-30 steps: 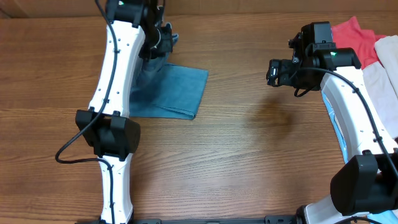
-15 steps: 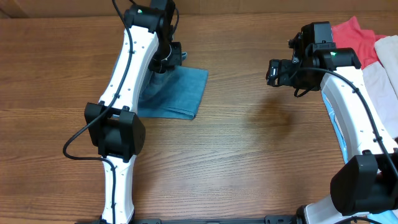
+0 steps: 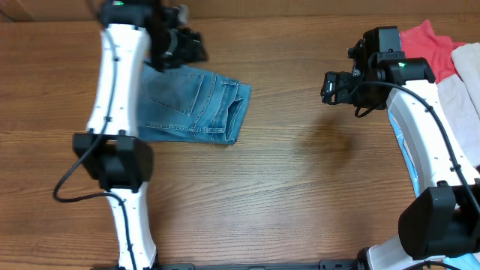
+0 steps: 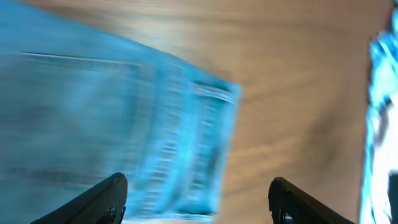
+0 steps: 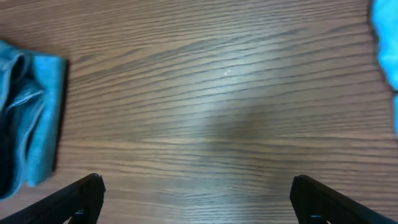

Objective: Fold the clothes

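Far left of table: jeans (image 3: 191, 105) lie folded flat on the wood in a rough rectangle, with a stitched pocket facing up.
Jeans, right edge: the thick one, with stacked layers showing. In the right wrist view it is a rounded fold at the left side of the picture.
Jeans, near edge: fairly straight and slightly slanted, lying on the table (image 3: 300, 195).
Jeans, left edge: hidden under the left arm (image 3: 112, 90), which crosses over it from near to far.
Left gripper (image 4: 196, 199): hangs over the jeans at their far edge. Its fingers are spread with nothing between them. The wrist view is motion-blurred.
Right gripper (image 5: 199, 200): jaws wide apart and empty, over bare wood in the right half, well apart from the jeans.
Open room, middle: a broad bare stretch of wood lies between the jeans' right edge and the right gripper.
Open room, near: wood is bare from the jeans' near edge down to the arm bases, between the two arms.
Far right corner: red garment (image 3: 424, 36) and beige garment (image 3: 466, 75) lie touching, partly behind the right arm (image 3: 420, 120).
Right edge: a strip of light blue cloth (image 3: 406, 154) shows just beside the right arm.
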Action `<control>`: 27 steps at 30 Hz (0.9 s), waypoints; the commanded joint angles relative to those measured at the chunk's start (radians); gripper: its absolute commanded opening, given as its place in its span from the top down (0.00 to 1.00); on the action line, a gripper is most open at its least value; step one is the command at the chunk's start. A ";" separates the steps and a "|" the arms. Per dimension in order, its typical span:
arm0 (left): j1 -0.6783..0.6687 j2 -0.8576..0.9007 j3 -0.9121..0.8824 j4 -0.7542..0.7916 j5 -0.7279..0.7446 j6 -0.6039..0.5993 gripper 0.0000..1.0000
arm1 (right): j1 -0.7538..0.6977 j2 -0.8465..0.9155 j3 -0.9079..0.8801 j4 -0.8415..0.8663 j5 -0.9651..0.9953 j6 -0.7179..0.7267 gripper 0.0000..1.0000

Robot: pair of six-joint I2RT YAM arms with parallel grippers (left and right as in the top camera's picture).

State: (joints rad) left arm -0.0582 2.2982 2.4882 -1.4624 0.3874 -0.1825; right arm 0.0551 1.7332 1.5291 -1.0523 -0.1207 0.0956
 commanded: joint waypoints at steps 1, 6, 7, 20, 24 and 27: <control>0.044 -0.029 0.001 0.031 -0.195 0.019 0.22 | 0.006 -0.003 -0.008 -0.005 -0.202 -0.085 0.00; 0.084 -0.029 -0.050 0.057 -0.392 0.019 0.20 | 0.082 -0.003 -0.021 0.006 -0.352 -0.104 0.00; 0.092 -0.029 -0.073 0.059 -0.391 0.019 0.20 | 0.116 -0.001 -0.029 0.019 -0.352 -0.104 0.00; 0.173 -0.029 -0.400 0.148 -0.396 0.022 0.18 | 0.396 0.226 -0.037 0.248 -0.326 -0.087 0.00; 0.182 -0.029 -0.444 0.143 -0.394 0.022 0.18 | 0.422 0.315 -0.037 0.352 -0.319 -0.040 0.00; 0.182 -0.029 -0.457 0.141 -0.393 0.021 0.18 | 0.423 0.362 -0.037 0.445 -0.340 0.013 0.00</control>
State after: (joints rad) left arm 0.1226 2.2978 2.0468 -1.3193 0.0021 -0.1795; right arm 0.4763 2.0586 1.4944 -0.6621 -0.4408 0.0498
